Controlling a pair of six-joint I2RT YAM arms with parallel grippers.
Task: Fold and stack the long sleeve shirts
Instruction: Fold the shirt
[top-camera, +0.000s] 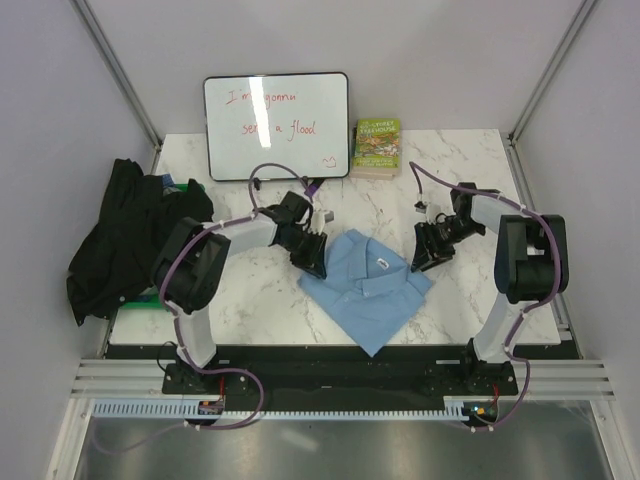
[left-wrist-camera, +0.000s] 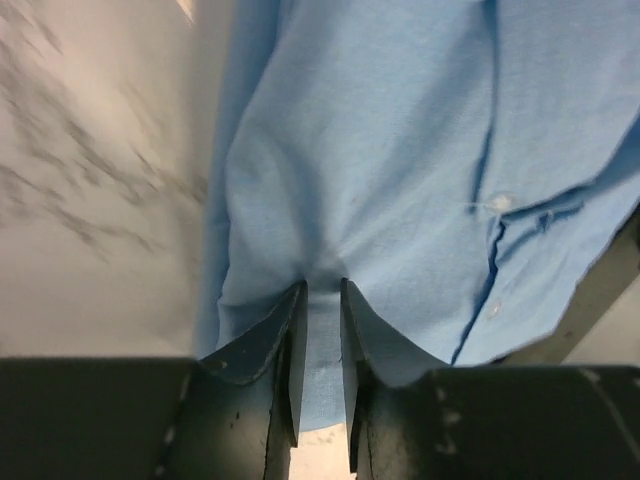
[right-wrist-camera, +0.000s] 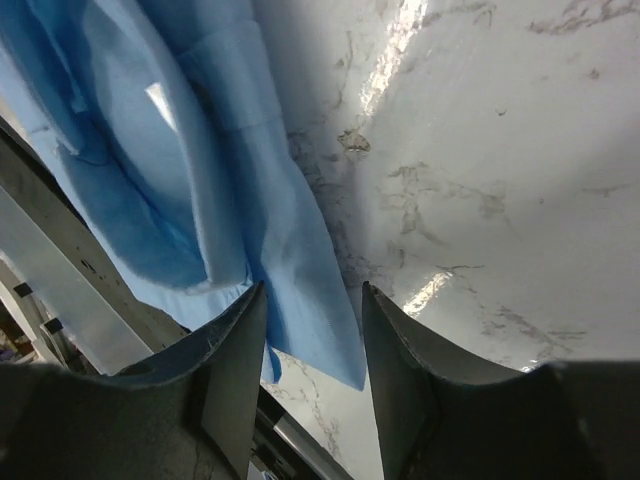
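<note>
As it lies folded, the blue shirt (top-camera: 368, 295) faces collar-side up.

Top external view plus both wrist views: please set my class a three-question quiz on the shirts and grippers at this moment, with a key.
1. True or false: the black shirt lies folded on top of the light blue shirt.
2. What sits between the fingers of the left gripper? A nothing; B light blue cloth; C black cloth.
3. Fill the gap: the jaws of the right gripper stand ____, with an edge of the shirt loose between them.

Key
1. False: it lies heaped at the left edge of the table, apart from the blue one.
2. A: the jaws are slightly open above the cloth.
3. open
</note>
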